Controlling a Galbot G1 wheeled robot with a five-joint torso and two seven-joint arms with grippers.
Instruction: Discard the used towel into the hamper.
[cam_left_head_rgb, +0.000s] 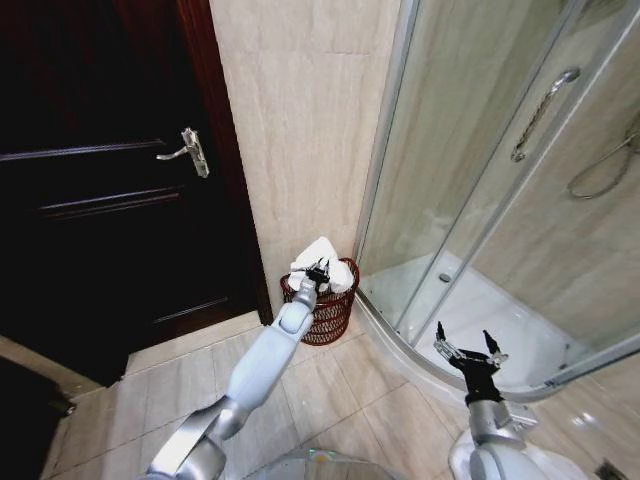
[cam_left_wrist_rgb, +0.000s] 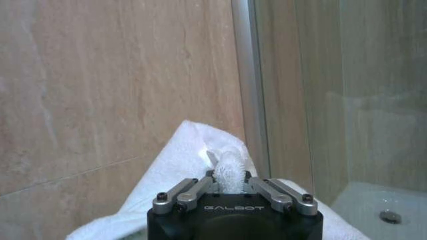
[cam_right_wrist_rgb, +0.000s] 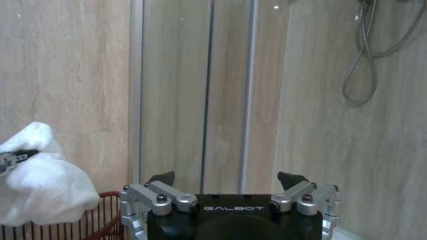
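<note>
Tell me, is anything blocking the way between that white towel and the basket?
Nothing visible does. The left end effector is shut on the towel directly over the hamper, whose open rim lies just beneath. The right end effector waits open by the shower.

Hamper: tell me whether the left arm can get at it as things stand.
Probably yes. The left tool hangs right above the hamper, shut on the towel, with nothing between them. The right tool waits open by the shower door.

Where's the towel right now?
In the head view the white towel sits at the hamper's rim, pinched in the left gripper, against the tiled wall between the dark door and the shower enclosure.
</note>
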